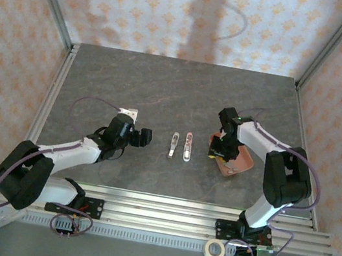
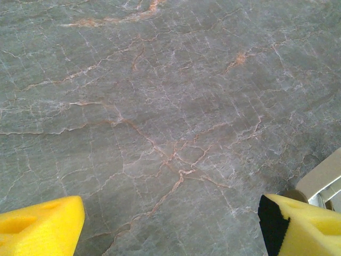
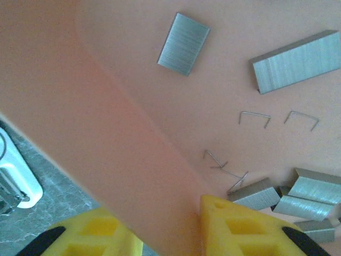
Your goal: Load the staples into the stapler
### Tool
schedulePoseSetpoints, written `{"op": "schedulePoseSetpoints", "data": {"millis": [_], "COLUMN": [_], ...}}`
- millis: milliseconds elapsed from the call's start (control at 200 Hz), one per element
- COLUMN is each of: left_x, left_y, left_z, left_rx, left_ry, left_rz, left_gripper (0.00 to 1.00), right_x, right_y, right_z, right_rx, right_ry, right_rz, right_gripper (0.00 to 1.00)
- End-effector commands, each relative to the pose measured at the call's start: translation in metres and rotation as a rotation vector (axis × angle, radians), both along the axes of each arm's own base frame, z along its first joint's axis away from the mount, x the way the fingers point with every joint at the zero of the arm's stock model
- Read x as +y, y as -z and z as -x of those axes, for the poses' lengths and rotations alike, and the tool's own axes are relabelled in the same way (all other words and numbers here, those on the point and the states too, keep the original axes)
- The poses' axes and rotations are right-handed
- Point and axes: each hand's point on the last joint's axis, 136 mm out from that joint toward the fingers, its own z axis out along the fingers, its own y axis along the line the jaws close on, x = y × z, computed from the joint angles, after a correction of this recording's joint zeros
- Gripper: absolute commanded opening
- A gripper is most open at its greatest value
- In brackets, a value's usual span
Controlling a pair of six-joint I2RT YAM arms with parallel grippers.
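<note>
Pinching the wall of the salmon-pink rectangular tray (image 3: 117, 160) with the right gripper (image 3: 170, 224), the nearer one. Inside, at one to three o'clock: grey metallic staple strips (image 3: 184, 42), axes mixed. With the left gripper (image 2: 170, 224) spread wide.

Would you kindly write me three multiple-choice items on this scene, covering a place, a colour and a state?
1. Where do the staples lie? A in the tray; B on the table; C in the left gripper.
2. What colour is the tray? A blue; B salmon-pink; C green.
3. How is the left gripper? A shut on staples; B shut on the tray; C open, empty.
Key: 1 A, strips rest on its floor; 2 B, its wall shows pink; 3 C, its fingers stand apart over the table.
</note>
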Motion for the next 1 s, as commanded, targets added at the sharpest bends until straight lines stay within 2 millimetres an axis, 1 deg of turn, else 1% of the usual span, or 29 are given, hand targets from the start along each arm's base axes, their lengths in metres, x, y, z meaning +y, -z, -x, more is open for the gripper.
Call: {"op": "schedulePoseSetpoints", "data": {"millis": [0,300,335,380,470,596,696,846,991], "left_x": [0.005,0.008,0.008,0.008,0.009,0.01,0.01,0.011,0.012], "left_y": [-0.007,-0.01,-0.011,-0.012,-0.012,-0.012,-0.012,-0.013,-0.015], "left_z": [-0.002,0.002,0.002,0.002,0.002,0.004,0.005,0.004,0.002], "left_rx": [-0.034,-0.052,-0.056,-0.059,-0.058,-0.057,-0.055,-0.058,-0.06], "left_ry": [-0.02,-0.027,-0.028,-0.025,-0.023,-0.024,-0.024,-0.029,-0.037], "left_rz": [0.011,0.021,0.02,0.02,0.015,0.011,0.008,0.0,-0.004], "left_gripper": [0.86,0.86,0.86,0.86,0.86,0.86,0.86,0.86,0.86], "right_x": [0.006,0.017,0.019,0.022,0.021,0.006,-0.009,-0.038,-0.049], "right_y": [-0.007,-0.014,-0.016,-0.02,-0.03,-0.044,-0.048,-0.042,-0.031], "right_z": [-0.001,-0.003,-0.003,-0.003,-0.002,0.001,-0.001,-0.006,-0.012], "right_rx": [-0.032,-0.074,-0.081,-0.088,-0.102,-0.11,-0.107,-0.063,-0.033], "right_ry": [0.055,0.142,0.144,0.142,0.132,0.109,0.116,0.193,0.267], "right_rz": [-0.036,-0.091,-0.104,-0.115,-0.112,-0.036,-0.003,0.027,0.053], "right_gripper": [0.3,0.28,0.29,0.33,0.39,0.4,0.4,0.4,0.43]}}
